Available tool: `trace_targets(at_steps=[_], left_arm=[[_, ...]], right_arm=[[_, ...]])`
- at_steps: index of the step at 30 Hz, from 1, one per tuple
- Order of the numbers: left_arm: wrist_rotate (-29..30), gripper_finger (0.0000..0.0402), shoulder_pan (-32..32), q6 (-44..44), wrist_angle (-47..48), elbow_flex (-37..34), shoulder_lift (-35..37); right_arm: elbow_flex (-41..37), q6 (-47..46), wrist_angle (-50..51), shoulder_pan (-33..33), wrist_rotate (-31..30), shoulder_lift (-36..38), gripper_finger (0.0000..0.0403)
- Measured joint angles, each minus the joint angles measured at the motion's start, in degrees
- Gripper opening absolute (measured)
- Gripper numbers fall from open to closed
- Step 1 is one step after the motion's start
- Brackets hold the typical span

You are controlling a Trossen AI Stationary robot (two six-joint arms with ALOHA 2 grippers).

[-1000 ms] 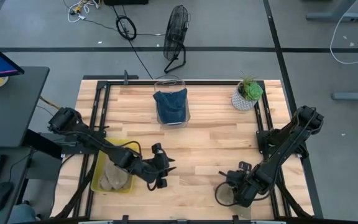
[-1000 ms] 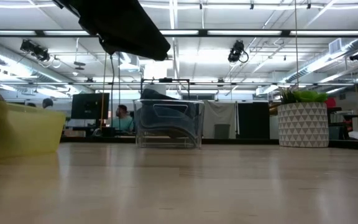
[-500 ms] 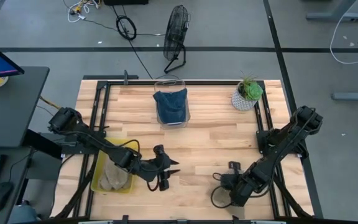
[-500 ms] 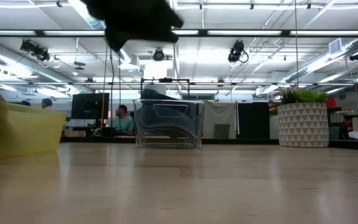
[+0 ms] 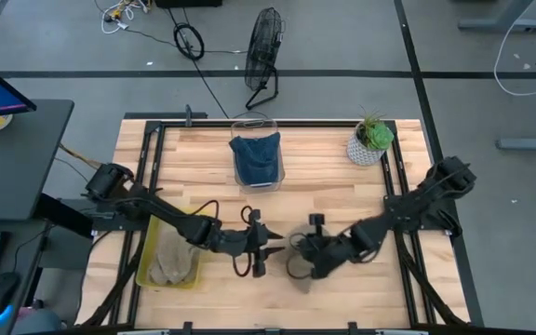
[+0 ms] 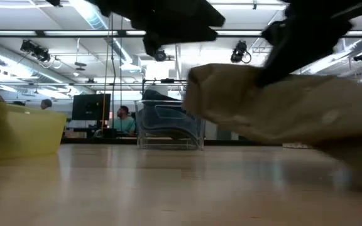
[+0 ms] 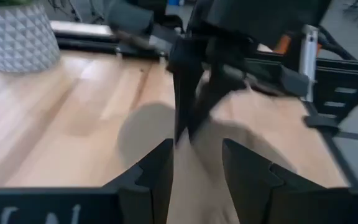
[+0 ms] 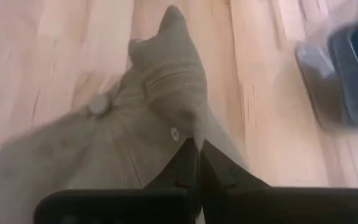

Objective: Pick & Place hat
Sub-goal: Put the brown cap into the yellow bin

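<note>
Right now the right gripper [image 5: 298,253] hangs over the middle of the table [image 5: 324,200], its fingers pressed together on a fold of a tan hat [image 5: 303,267]. From the low view the hat [image 6: 281,113] hangs clear of the wood, held up above the tabletop. The right wrist view shows the two dark fingers [image 8: 194,163] nearly touching, with the tan cloth [image 8: 154,112] caught between them.

Just beside it, at its nine o'clock, the left gripper [image 5: 266,251] faces the hat with its fingers spread apart; its wrist view shows the gap between the two fingers [image 7: 160,171] and tan cloth there, though I cannot tell whether they touch it.

At the table's twelve o'clock stands a clear bin [image 5: 255,158] with a blue hat [image 5: 255,154] in it. A potted plant [image 5: 371,141] sits towards two o'clock. A yellow tray [image 5: 143,262] at eight o'clock holds another tan hat [image 5: 167,262].
</note>
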State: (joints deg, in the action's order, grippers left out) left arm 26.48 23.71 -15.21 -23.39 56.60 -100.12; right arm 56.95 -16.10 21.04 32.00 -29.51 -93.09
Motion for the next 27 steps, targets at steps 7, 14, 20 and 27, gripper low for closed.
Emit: trace_targets(at_steps=[7,14,20,27], left_arm=[[-1.90,0.0140,-2.38,3.60,-2.56,0.03,-4.46],[-3.01,0.0140,-2.71,1.48,-2.48,0.02,-6.89],[-4.31,0.0140,-2.69,0.43,-0.25,0.02,-6.89],[-6.10,0.0125,-2.59,0.38,1.60,0.15,-6.75]], right_arm=[[0.02,7.08,-6.22,-4.70,5.91,-1.77,0.0003],[0.02,12.06,-11.03,-5.32,6.44,-2.32,0.0003],[-0.02,15.72,-14.31,-5.13,4.92,-2.39,0.0002],[-0.02,18.69,-16.54,-4.22,4.01,-2.39,0.0002]])
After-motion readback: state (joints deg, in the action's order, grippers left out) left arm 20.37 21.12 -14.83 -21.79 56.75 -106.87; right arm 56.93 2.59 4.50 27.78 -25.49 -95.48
